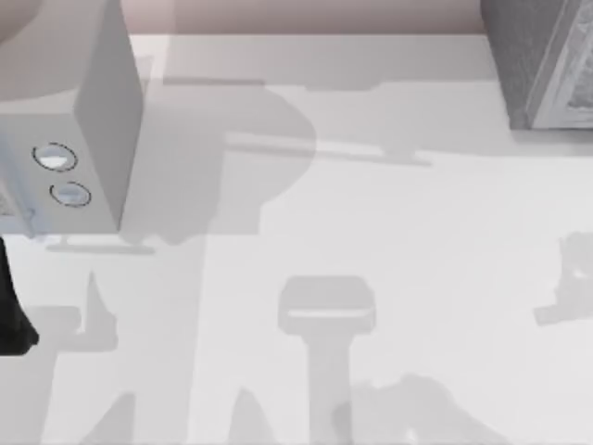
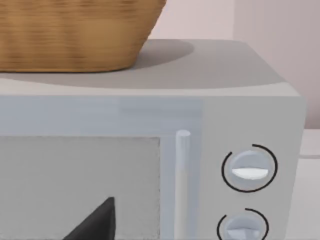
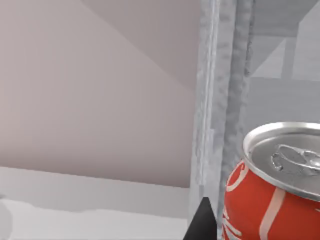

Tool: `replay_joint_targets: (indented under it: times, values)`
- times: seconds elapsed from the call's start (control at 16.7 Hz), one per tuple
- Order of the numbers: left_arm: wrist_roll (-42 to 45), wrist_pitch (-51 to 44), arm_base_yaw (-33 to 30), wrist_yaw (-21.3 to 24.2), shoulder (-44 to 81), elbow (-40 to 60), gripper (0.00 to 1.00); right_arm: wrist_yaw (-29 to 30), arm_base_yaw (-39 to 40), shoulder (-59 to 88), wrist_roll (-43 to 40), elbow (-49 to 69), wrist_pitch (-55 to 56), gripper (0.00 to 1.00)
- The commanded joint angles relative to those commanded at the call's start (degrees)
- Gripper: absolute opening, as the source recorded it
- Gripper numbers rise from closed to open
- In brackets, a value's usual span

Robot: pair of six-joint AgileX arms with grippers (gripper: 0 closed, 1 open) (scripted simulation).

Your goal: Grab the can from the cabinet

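Note:
The can [image 3: 272,200] is red with white lettering and a silver lid with a pull tab. It stands upright, very close in the right wrist view, against the grey cabinet's frame [image 3: 227,100]. A dark tip of my right gripper [image 3: 202,222] shows just beside the can, at its side. The cabinet [image 1: 542,65] stands at the table's far right corner in the top view. My left arm [image 1: 11,306] is at the table's left edge, and a dark part of its gripper [image 2: 95,225] faces the microwave's door.
A grey microwave [image 1: 88,130] with two round knobs stands at the far left, with a wicker basket [image 2: 75,35] on top of it. A white table [image 1: 371,241] spreads between microwave and cabinet, crossed by arm shadows. A pale wall runs behind.

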Motion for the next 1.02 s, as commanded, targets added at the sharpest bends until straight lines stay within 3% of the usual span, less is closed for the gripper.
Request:
replay_joint_targets:
  times: [0.66,1.02]
  values:
    - [0.0,0.0,0.0,0.0,0.0,0.0,1.0,-39.99,-19.13,67.19,1.16,17.29,56.5,0.0]
    - [0.0,0.0,0.0,0.0,0.0,0.0,1.0,-56.2,-27.04,98.34,2.79,21.45,79.38,0.0]
